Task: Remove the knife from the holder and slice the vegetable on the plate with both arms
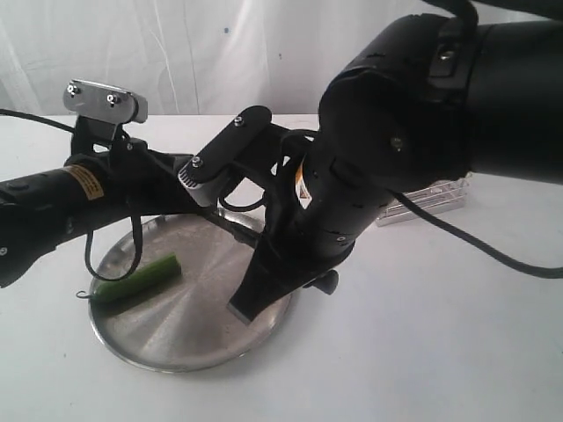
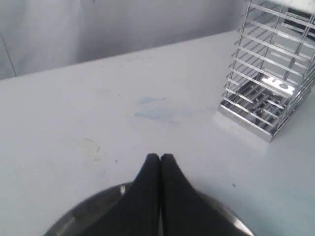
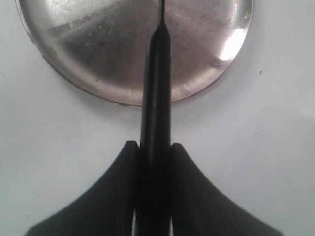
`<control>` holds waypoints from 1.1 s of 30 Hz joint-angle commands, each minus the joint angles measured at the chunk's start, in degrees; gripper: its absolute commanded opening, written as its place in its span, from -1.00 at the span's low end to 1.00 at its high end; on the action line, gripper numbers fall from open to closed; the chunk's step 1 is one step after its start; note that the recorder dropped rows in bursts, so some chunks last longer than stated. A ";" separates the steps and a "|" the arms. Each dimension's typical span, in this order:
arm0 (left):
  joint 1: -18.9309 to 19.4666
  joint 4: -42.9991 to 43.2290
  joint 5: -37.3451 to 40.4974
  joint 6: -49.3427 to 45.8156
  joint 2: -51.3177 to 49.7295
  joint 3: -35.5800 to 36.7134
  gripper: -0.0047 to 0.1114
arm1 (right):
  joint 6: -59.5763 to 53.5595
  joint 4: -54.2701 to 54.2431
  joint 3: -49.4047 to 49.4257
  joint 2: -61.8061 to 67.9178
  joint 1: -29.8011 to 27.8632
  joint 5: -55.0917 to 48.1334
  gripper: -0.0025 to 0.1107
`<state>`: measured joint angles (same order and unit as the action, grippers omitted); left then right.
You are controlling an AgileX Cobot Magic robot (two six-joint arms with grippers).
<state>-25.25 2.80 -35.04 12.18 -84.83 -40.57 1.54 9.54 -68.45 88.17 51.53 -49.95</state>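
Sitting btwn right fingers [image 3: 113, 196]: knife [image 3: 155, 98]

One steel plate [image 1: 193, 321], one green vegetable [image 1: 141, 280], one knife [image 3: 155, 98], one wire holder [image 2: 268, 73], two black arms [image 1: 53, 198] [image 1: 493, 88]

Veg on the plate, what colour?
The vegetable is green. It shows best in the exterior view.

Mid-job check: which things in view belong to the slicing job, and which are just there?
Job: knife, gripped by the right gripper; vegetable on the plate; holder; left gripper, shut.
Just there: table; blue smudge on it; white backdrop.
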 commanded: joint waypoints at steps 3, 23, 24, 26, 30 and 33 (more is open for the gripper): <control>-0.06 -0.25 6.91 -11.87 10.93 -0.26 -0.92 | 4.85 0.77 -0.18 1.38 0.01 2.57 -0.96; 5.73 0.94 40.70 -27.06 11.57 -0.05 -0.53 | 7.84 -7.01 -0.18 12.63 0.69 11.80 -0.96; 5.76 0.94 40.70 -27.46 10.23 -0.05 -0.53 | 7.84 -7.01 -0.18 12.91 0.82 12.16 -0.96; 5.76 0.94 40.17 -27.61 7.75 -0.05 -0.56 | 7.84 -7.01 -0.18 13.29 0.96 12.24 -0.96; 5.76 0.94 36.41 -27.61 2.98 -0.05 -0.75 | 7.84 -7.01 -0.18 14.34 0.96 12.24 -0.96; 5.76 0.94 32.90 -27.61 0.20 -0.05 -0.92 | 7.84 -7.01 -0.18 15.13 0.96 12.68 -0.96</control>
<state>-19.78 3.90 0.87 -15.25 -82.50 -40.70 8.98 2.40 -68.45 102.92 52.49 -38.45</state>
